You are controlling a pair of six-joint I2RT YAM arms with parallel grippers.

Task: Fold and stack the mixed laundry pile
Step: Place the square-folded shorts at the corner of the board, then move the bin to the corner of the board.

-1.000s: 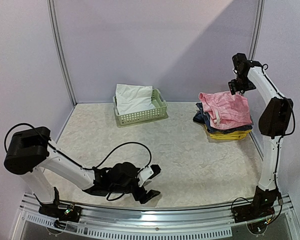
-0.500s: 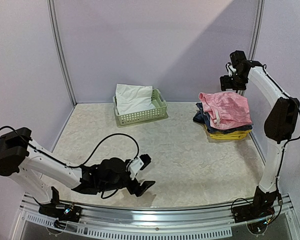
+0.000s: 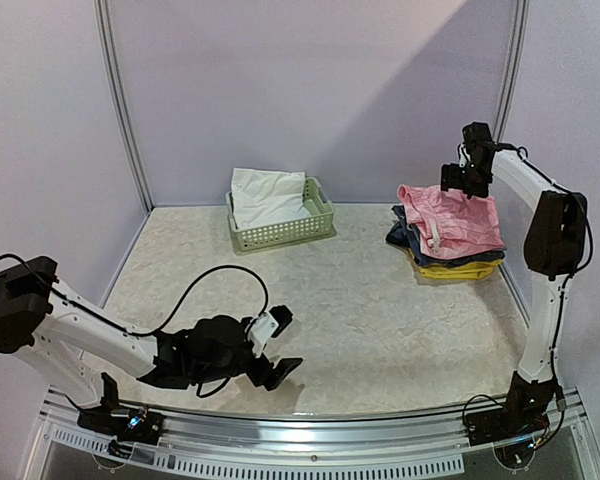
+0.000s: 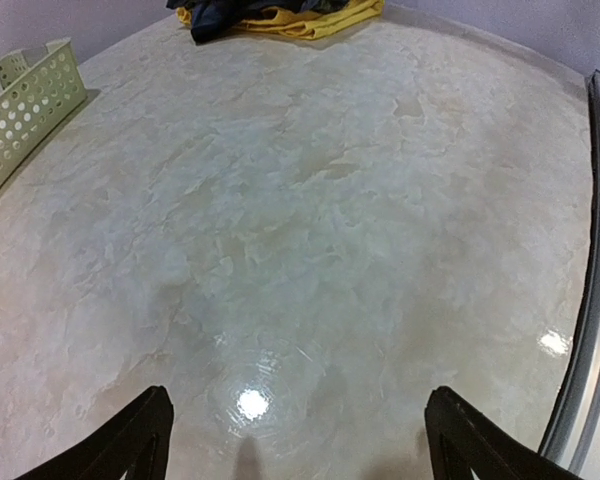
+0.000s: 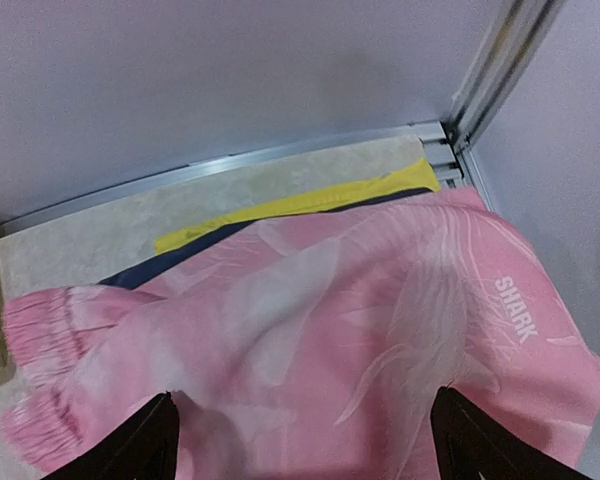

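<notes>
The thin pink piece (image 3: 452, 218) lies on top of the folded stack at the back right and fills the right wrist view (image 5: 310, 330). My right gripper (image 3: 460, 184) hovers open just over its far edge, the cloth showing under the gap between its fingers (image 5: 302, 400), which hold nothing. The larger white piece (image 3: 265, 196) lies bunched in the green basket at the back. Low over the bare table near the front edge, my left gripper (image 3: 284, 343) is open and holds nothing (image 4: 295, 420).
The pale green lattice basket (image 3: 285, 233) stands at the back centre, its corner in the left wrist view (image 4: 30, 95). Folded dark blue and yellow clothes (image 3: 448, 264) lie under the pink piece, close to the right wall. A metal rail (image 4: 590, 330) borders the table's front.
My left arm has risen a little and moved slightly left, away from the front edge, with its gripper still open. The right gripper has swung a little left above the pink piece's far edge.
</notes>
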